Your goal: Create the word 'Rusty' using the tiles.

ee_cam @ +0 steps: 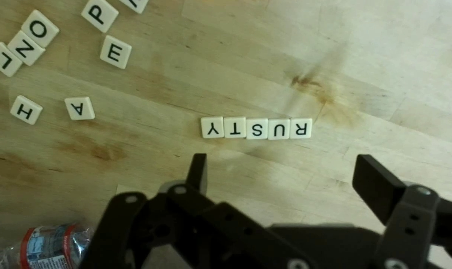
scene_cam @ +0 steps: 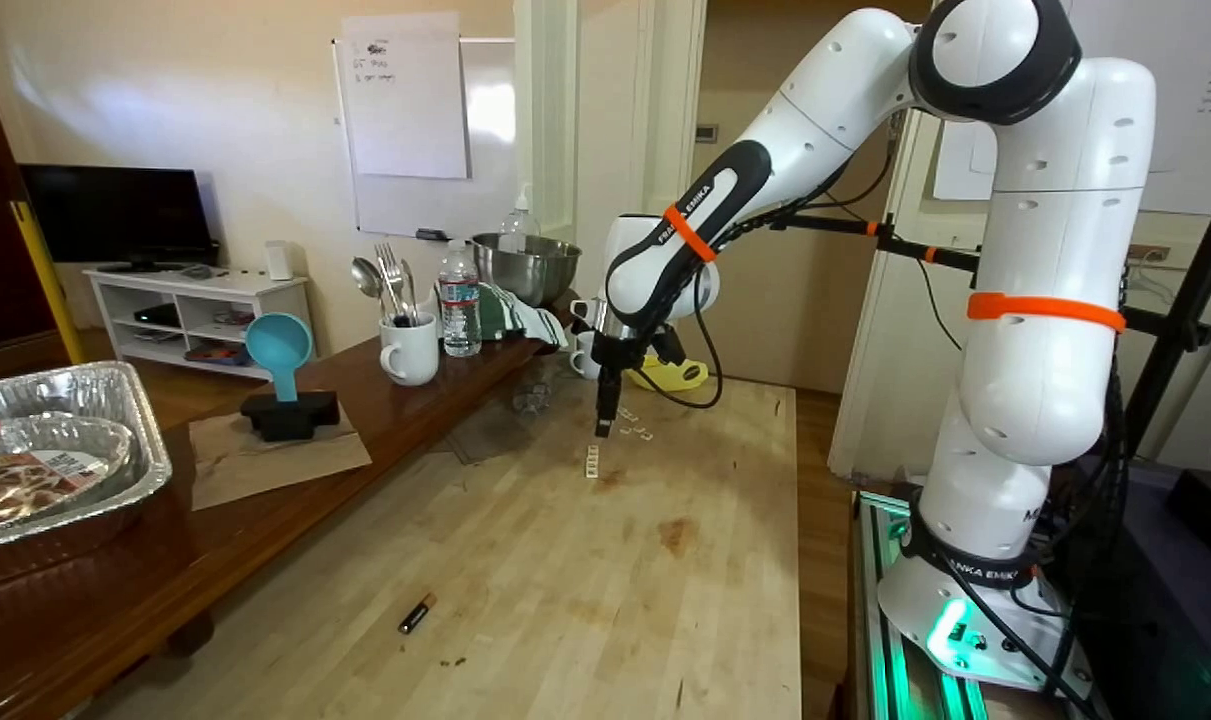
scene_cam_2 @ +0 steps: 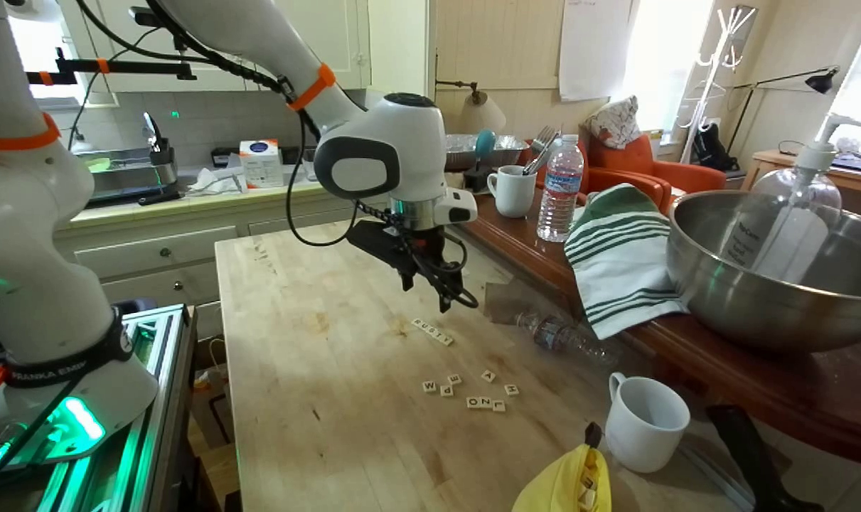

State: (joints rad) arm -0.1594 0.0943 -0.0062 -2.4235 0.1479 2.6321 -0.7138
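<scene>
Pale letter tiles lie on the wooden table. In the wrist view the tiles R, U, S (ee_cam: 256,129), T and Y form one straight, touching row, upside down there, reading RUSTY. This row also shows in both exterior views (scene_cam: 592,462) (scene_cam_2: 432,331). Loose tiles lie apart from it: A (ee_cam: 80,108), H (ee_cam: 26,110), E (ee_cam: 115,52), P (ee_cam: 100,15), a touching group with O, N (ee_cam: 25,48) and L, and W (scene_cam_2: 429,387), cut off in the wrist view. My gripper (ee_cam: 280,164) is open and empty above the table near the row; it shows in both exterior views (scene_cam: 603,428) (scene_cam_2: 426,295).
A yellow pouch (scene_cam_2: 562,483) with pale pieces inside and a white mug (scene_cam_2: 647,423) stand beyond the loose tiles. A plastic bottle (scene_cam_2: 562,338) lies near the raised wooden ledge. A battery (scene_cam: 417,613) lies on the table.
</scene>
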